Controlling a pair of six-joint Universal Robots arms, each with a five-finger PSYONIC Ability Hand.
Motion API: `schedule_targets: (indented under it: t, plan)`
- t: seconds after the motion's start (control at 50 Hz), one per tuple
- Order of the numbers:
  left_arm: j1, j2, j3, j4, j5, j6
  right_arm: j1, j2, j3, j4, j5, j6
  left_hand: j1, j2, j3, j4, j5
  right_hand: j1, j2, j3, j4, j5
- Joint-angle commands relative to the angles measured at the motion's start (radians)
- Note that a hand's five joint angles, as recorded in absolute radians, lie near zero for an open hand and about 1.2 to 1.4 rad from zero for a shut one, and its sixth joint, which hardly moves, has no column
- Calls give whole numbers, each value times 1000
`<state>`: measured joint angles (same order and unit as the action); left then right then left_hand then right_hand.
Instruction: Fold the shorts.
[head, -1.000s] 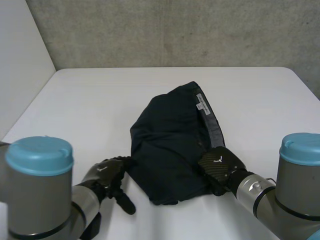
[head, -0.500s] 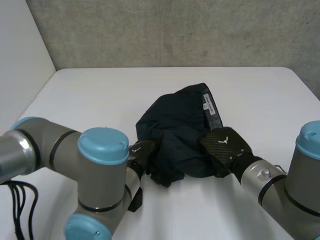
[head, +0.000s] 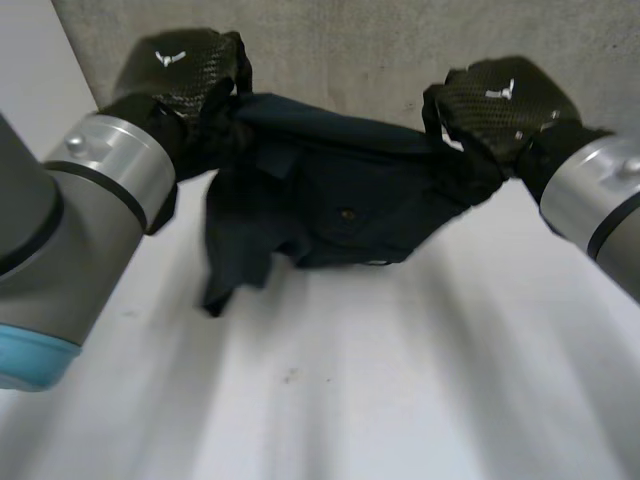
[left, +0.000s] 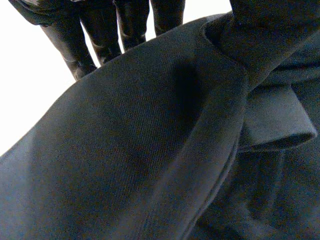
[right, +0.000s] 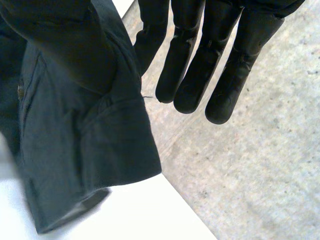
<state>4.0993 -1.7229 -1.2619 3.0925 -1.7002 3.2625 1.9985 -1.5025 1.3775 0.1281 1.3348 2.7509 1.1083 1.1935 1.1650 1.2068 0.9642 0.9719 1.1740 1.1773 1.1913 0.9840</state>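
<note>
My left hand (head: 185, 75) is grasping one top corner of the shorts (head: 340, 205), which are hanging spread above the counter (head: 400, 400). My right hand (head: 500, 100) is pinching the other corner. I reckon this lets them drape flat for folding.

White table (head: 430, 400), small dark speck (head: 290, 376)

Shorts (head: 340, 200) now lifted aloft; left robot hand (head: 185, 75), right robot hand (head: 500, 105) raised.
</note>
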Motion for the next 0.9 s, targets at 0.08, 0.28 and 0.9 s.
schedule_targets:
  t: [0.08, 0.28, 0.9]
  plan:
    - [-25, -130, -86, 0, 1, 414, 17, 198, -126, 128, -3, 4, -341, -427, -398, -440, -372, 424, 222, 219, 205, 238]
    - [-17, -259, -108, 11, -38, 413, 112, 386, -115, 122, 6, 21, -648, -733, -705, -747, -679, 424, 222, 219, 205, 238]
    - [243, -448, -116, 3, 39, 133, 105, 450, -115, 38, 12, -14, 27, -58, -30, -71, -3, 424, 222, 219, 205, 238]
